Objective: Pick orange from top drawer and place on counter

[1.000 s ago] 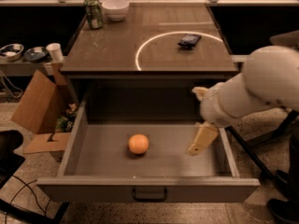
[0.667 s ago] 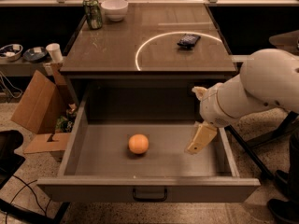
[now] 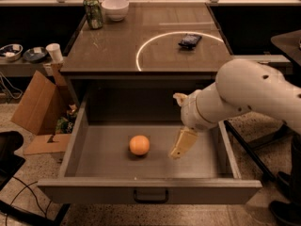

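The orange (image 3: 139,145) lies on the floor of the open top drawer (image 3: 150,188), a little left of its middle. My gripper (image 3: 175,126) is inside the drawer just right of the orange, not touching it. It is open and empty: one tan finger (image 3: 183,143) points down toward the drawer floor, and the other (image 3: 178,98) shows higher up near the drawer's back. My white arm comes in from the right over the drawer's side. The counter (image 3: 117,46) with its white circle arc (image 3: 141,51) lies behind the drawer.
On the counter stand a green can (image 3: 93,12) and a white bowl (image 3: 115,8) at the back left, and a small dark object (image 3: 190,40) lies inside the circle. A cardboard box (image 3: 40,107) and a low shelf with dishes stand to the left.
My gripper has moved left inside the drawer, closer to the orange. The orange has not moved.
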`<state>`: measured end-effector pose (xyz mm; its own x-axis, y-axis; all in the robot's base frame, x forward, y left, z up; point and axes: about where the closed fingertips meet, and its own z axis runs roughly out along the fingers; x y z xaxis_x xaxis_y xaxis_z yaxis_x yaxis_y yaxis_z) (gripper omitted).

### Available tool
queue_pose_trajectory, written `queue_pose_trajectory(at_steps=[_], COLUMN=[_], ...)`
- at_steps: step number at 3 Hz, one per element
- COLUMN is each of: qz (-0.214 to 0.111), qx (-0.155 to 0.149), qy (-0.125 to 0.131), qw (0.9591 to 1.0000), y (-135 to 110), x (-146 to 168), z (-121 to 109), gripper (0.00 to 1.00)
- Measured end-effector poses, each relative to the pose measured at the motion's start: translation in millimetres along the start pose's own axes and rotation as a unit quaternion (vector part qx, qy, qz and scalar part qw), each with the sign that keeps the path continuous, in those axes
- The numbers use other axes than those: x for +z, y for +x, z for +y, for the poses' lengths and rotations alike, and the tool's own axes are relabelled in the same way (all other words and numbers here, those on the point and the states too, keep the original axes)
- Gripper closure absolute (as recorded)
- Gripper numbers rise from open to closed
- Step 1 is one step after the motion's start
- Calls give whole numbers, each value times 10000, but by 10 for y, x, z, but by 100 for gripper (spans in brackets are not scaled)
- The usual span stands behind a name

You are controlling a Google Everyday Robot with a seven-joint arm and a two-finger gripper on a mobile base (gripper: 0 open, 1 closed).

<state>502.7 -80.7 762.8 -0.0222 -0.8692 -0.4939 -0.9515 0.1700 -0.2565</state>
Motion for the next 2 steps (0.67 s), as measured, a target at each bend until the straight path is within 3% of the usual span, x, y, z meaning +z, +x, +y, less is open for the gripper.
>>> queue_pose_trajectory(at_steps=[2], qz=[-686], qx=[60], qy=[-155], qw=[9975], y=[-269], x=[1042], z=[-85], gripper=[0])
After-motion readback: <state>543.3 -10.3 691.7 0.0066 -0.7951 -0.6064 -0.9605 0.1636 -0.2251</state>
